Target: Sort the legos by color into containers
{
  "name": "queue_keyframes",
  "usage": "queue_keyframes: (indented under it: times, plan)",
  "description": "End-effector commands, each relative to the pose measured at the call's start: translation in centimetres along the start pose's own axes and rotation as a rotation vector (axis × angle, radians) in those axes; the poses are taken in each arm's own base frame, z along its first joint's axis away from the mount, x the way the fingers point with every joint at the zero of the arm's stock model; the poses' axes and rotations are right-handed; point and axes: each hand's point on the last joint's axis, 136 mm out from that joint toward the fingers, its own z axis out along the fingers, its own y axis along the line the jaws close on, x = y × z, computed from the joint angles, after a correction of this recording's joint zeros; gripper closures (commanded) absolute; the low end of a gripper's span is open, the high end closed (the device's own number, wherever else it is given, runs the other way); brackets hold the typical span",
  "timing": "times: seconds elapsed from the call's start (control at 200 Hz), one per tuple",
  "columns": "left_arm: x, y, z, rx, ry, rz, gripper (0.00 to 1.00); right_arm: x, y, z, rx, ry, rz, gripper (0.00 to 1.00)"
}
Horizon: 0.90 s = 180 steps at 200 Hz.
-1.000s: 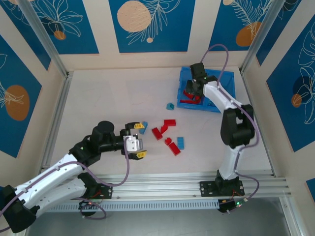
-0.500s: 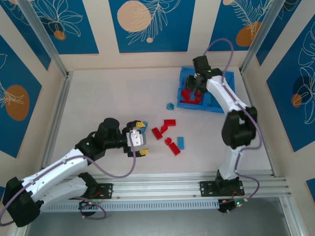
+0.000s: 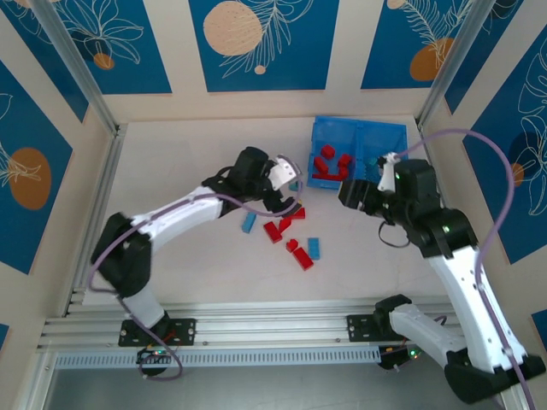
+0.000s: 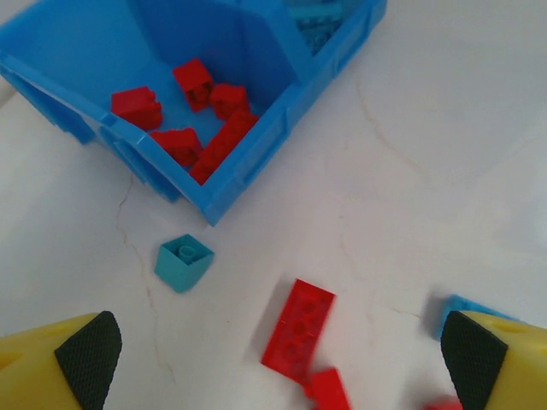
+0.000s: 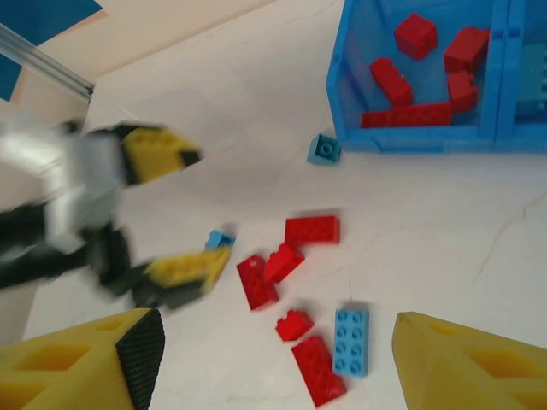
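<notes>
Inside the bin [image 4: 256, 164], red legos [image 4: 195, 81], perhaps six, lie.

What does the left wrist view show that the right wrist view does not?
Left wrist: nothing of its own. Right wrist: the left gripper from outside, open. Both: the bin, red legos inside it, light blue legos in its second compartment, a lone teal lego near it, a flat red lego, a flat blue lego.
</notes>
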Motion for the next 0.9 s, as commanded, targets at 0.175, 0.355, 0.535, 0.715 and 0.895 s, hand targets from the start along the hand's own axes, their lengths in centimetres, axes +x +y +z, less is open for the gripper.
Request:
queue_keyframes:
  times: [0.175,0.355,0.535,0.715,0.895]
  plan:
    - [3.0,2.9,6.5,0.222,-0.048,0.43,0.02,6.1,-2.1,-3.5,0.017,0.098,0.083,0.22]
    - [3.3,4.7,9.0,0.278,-0.043,0.448,0.03,6.4,-2.1,-3.6,0.015,0.111,0.093,0.22]
    - [5.0,6.0,11.5,0.304,0.009,0.45,0.04,5.7,-1.8,-3.6,0.021,0.11,0.082,0.22]
    - [6.6,6.2,13.1,0.345,0.046,0.415,0.07,5.5,-1.7,-3.4,0.026,0.117,0.086,0.21]
    - [7.9,6.7,14.5,0.333,0.076,0.397,0.15,5.5,-1.6,-3.9,0.032,0.124,0.109,0.22]
